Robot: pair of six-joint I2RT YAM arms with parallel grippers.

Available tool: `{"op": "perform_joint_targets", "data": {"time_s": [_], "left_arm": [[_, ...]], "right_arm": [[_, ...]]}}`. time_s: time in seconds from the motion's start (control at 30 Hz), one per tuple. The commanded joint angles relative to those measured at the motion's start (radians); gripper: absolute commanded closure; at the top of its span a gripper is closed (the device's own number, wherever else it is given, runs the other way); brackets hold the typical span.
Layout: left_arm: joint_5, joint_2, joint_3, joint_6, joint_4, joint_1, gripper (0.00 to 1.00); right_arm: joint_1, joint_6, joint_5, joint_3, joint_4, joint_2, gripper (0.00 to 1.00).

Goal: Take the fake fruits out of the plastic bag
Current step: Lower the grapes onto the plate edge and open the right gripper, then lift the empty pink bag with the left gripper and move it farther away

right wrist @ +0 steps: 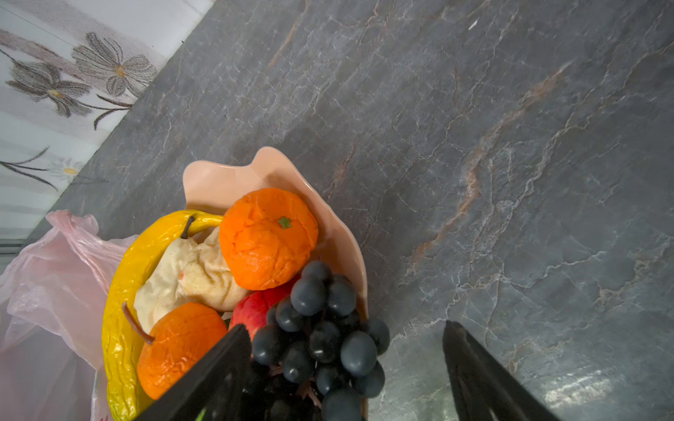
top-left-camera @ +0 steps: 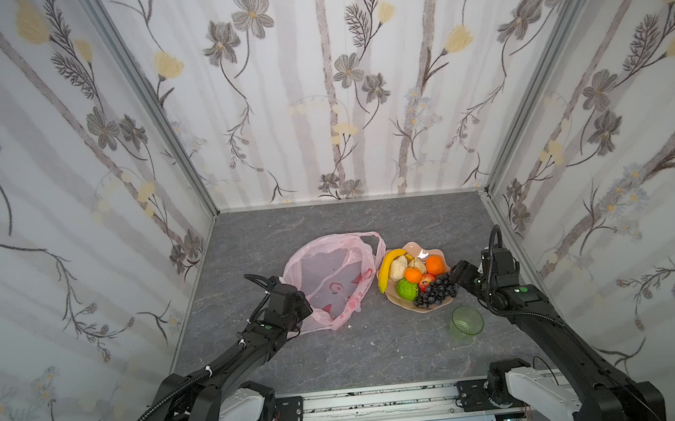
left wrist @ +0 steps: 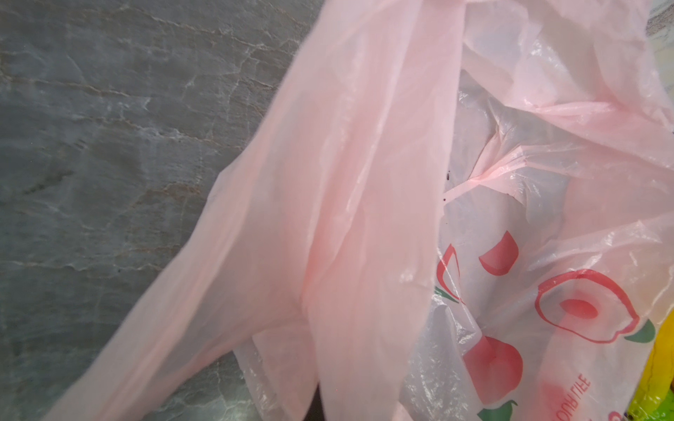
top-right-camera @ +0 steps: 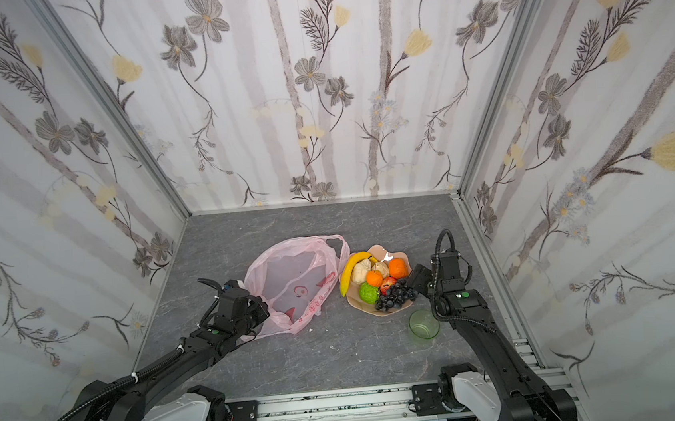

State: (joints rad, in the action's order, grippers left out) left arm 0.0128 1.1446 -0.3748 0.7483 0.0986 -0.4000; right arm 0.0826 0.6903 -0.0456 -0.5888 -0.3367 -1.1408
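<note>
My L gripper [top-left-camera: 306,306] is at the bag's near-L edge, jaws together, clamped on the film. In L wrist view a pink strip of it runs taut twd the cam. Bag [top-left-camera: 333,274] lies crumpled on table [top-left-camera: 340,361], mouth gaping, red print showing thru.

Just R of it is the plate [top-left-camera: 412,247] w/ the fruits piled on:
- banana [top-left-camera: 386,267] along L rim, beside bag
- 2 beige lumps [top-left-camera: 400,267]
- 2 oranges [top-left-camera: 435,264]
- apple [top-left-camera: 426,281]
- green fruit [top-left-camera: 407,288]
- grapes [top-left-camera: 437,292] at near-R rim

My R gripper [right wrist: 346,326] hovers at plate's R side, jaws wide apart, empty. One finger [right wrist: 219,368] is over the grapes, the other over bare table. Cup [top-left-camera: 466,324] stands near plate, not touching.
</note>
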Motion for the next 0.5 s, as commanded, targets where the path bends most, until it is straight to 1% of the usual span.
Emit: {"op": "perform_joint_targets", "data": {"time_s": [0.0, 0.07, 0.23, 0.47], "left_arm": [[0.001, 0.01, -0.019, -0.006, 0.004, 0.0, 0.94], [0.004, 0.018, -0.028, -0.011, 0.004, 0.0, 0.94], [-0.005, 0.069, -0.067, -0.026, 0.003, -0.002, 0.94], [0.008, 0.145, -0.132, -0.045, 0.003, 0.001, 0.94]], "right_arm": [[-0.03, -0.016, -0.133, 0.019, 0.093, -0.018, 0.14], [-0.048, -0.016, -0.166, 0.03, 0.119, -0.027, 0.14], [-0.07, -0.013, -0.244, 0.051, 0.182, -0.049, 0.08], [-0.073, -0.011, -0.27, 0.056, 0.236, -0.099, 0.07]]}}
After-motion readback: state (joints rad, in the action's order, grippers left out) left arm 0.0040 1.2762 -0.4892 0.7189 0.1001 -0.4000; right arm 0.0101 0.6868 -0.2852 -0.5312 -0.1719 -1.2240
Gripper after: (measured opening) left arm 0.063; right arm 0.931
